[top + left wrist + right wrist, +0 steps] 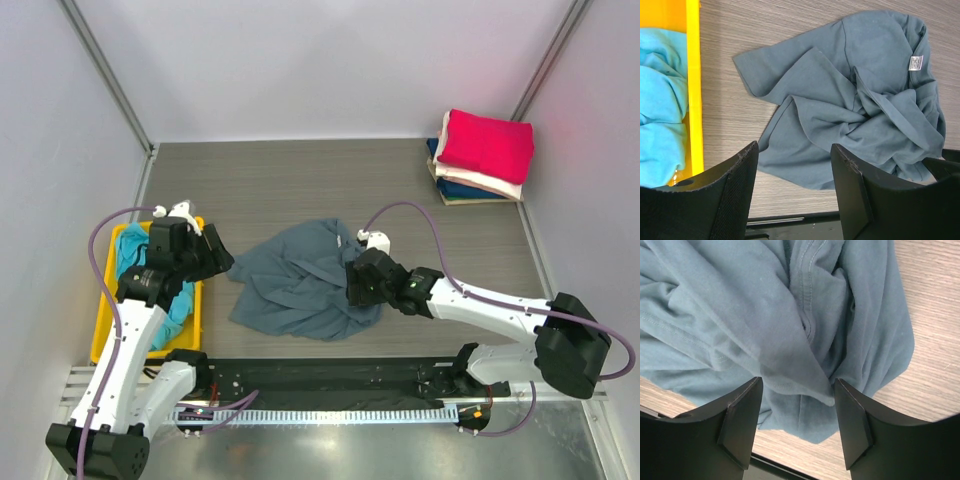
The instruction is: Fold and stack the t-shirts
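Note:
A slate grey-blue t-shirt [300,280] lies crumpled in the middle of the table, its white neck label [916,62] showing. My left gripper [222,262] hovers open at the shirt's left edge; in the left wrist view the gripper [795,147] frames the hem and bare table. My right gripper [352,285] is open over the shirt's right side, and a loose fold [790,340] sits between the jaws of the gripper [797,381] without being pinched. A teal t-shirt [135,265] lies in the bin. Folded crimson [488,143], cream [480,180] and navy [462,190] t-shirts are stacked at the back right.
A yellow plastic bin [100,330] stands at the left edge, beside my left arm; its rim [694,75] shows in the left wrist view. A black rail [320,375] runs along the near table edge. Grey walls close in the back and both sides.

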You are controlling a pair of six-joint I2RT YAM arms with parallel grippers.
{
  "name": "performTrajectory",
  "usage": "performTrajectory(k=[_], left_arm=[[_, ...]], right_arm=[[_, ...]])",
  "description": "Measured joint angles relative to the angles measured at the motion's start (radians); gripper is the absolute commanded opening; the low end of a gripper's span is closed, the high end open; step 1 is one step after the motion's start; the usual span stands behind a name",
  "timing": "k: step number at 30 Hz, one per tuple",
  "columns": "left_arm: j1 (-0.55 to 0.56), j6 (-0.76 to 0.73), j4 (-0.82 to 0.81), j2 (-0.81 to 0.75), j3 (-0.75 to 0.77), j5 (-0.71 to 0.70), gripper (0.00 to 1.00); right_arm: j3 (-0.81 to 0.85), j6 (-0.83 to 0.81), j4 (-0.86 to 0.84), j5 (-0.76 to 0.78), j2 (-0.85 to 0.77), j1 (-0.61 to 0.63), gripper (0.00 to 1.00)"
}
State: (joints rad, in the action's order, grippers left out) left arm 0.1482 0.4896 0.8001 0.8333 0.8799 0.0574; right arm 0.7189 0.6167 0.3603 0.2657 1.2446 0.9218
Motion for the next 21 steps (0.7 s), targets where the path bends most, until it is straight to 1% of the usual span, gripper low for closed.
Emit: performTrajectory(k=[1, 4, 7, 8, 10, 11, 13, 14, 16, 17, 21], left_arm=[[0.0, 0.0, 0.0, 0.0, 0.0, 0.0, 0.61], [0.0, 0.0, 0.0, 0.002, 0.0, 0.0, 0.61], [0.0, 0.0, 0.0, 0.004, 0.0, 0.0, 0.6], [0.0, 0.0, 0.0, 0.005, 0.0, 0.0, 0.6], [0.0, 0.0, 0.0, 0.005, 0.0, 0.0, 0.6], [0.0, 0.0, 0.0, 0.005, 0.0, 0.0, 0.6], [0.0, 0.0, 0.0, 0.005, 0.0, 0.0, 0.6], [0.0, 0.0, 0.0, 0.005, 0.0, 0.0, 0.6], [0.0, 0.0, 0.0, 0.005, 0.0, 0.0, 0.6], [0.0, 0.0, 0.0, 0.005, 0.0, 0.0, 0.6], [0.0, 0.0, 0.0, 0.006, 0.0, 0.0, 0.6]], right_arm=[[0.0, -0.004, -0.004, -0.003, 0.004, -0.004, 0.63], [-0.001, -0.015, -0.013, -0.01, 0.008, -0.016, 0.54], [-0.004, -0.022, -0.024, -0.018, 0.008, -0.022, 0.43], [-0.007, -0.022, -0.027, -0.022, 0.008, -0.022, 0.37], [-0.017, -0.022, -0.032, -0.032, 0.006, -0.022, 0.33], [-0.023, -0.02, -0.034, -0.037, 0.005, -0.022, 0.28], [-0.04, -0.018, -0.037, -0.047, -0.006, -0.022, 0.25], [-0.047, -0.018, -0.038, -0.051, -0.013, -0.022, 0.17], [-0.056, -0.018, -0.039, -0.06, -0.028, -0.022, 0.05], [-0.056, -0.018, -0.039, -0.064, -0.031, -0.022, 0.01], [-0.037, -0.03, -0.007, -0.066, -0.056, -0.022, 0.01]])
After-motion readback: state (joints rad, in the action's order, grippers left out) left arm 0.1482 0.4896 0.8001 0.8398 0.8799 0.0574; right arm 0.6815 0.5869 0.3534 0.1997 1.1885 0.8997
